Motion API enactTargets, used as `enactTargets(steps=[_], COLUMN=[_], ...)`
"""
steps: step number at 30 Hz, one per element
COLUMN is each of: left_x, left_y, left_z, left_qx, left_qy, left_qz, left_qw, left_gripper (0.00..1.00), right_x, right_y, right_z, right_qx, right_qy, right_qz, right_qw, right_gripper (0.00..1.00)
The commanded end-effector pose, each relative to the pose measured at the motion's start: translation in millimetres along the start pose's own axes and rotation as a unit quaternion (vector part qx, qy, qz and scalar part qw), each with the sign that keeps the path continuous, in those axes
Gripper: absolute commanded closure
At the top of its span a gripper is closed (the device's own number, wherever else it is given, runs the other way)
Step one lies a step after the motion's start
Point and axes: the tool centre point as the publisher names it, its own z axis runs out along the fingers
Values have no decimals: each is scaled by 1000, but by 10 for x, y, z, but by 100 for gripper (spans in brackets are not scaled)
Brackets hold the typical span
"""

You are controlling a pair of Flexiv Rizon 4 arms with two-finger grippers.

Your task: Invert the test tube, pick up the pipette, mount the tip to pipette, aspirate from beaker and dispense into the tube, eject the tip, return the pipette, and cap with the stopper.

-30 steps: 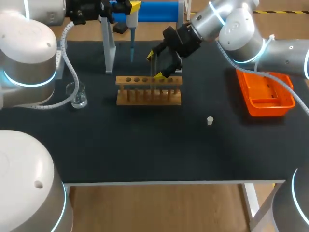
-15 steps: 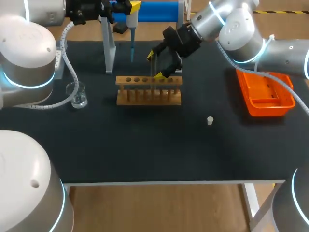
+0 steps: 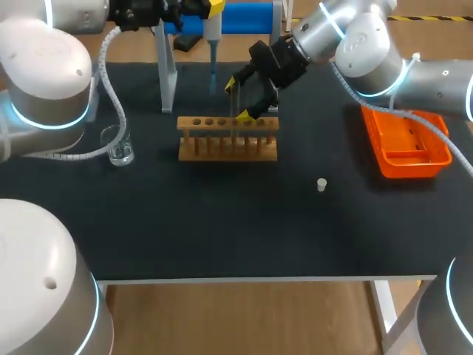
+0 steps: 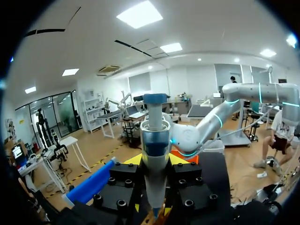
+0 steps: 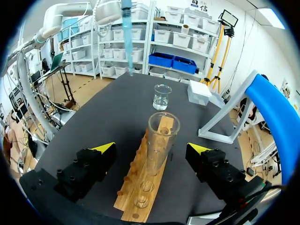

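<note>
Clear glass tube (image 5: pixel 159 136) stands in the slotted wooden rack (image 3: pixel 228 148), between the wide-spread right gripper (image 5: pixel 151 148). Left gripper (image 4: pixel 155 160) clamps the cylindrical pipette (image 4: pixel 154 136). Glass beaker (image 3: pixel 118 145) at the rack's nine o'clock.

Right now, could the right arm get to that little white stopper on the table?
Probably yes: the stopper lies by itself on the table, on the right arm's side, and its jaws stand open, gripping nothing.
</note>
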Motion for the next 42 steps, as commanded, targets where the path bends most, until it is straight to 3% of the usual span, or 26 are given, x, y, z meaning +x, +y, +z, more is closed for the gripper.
enactTargets(steps=[1, 12, 23, 42], left_x=[-44, -110, -150, -164], left_y=[-86, -193, -220, -109], left_z=[191, 448, 532, 578], left_qx=[-8, -4, 0, 7], left_qy=[5, 24, 31, 35], left_qz=[1, 2, 3, -2], left_qw=[1000, 1000, 1000, 999], left_gripper=[100, 100, 100, 100], right_x=[1, 1, 1, 1], right_y=[3, 3, 3, 3], right_z=[-15, -15, -15, -15], right_qx=[1, 1, 1, 1], right_qy=[1, 1, 1, 1], right_qz=[0, 0, 0, 0], right_qw=[1000, 1000, 1000, 1000], right_gripper=[0, 0, 0, 0])
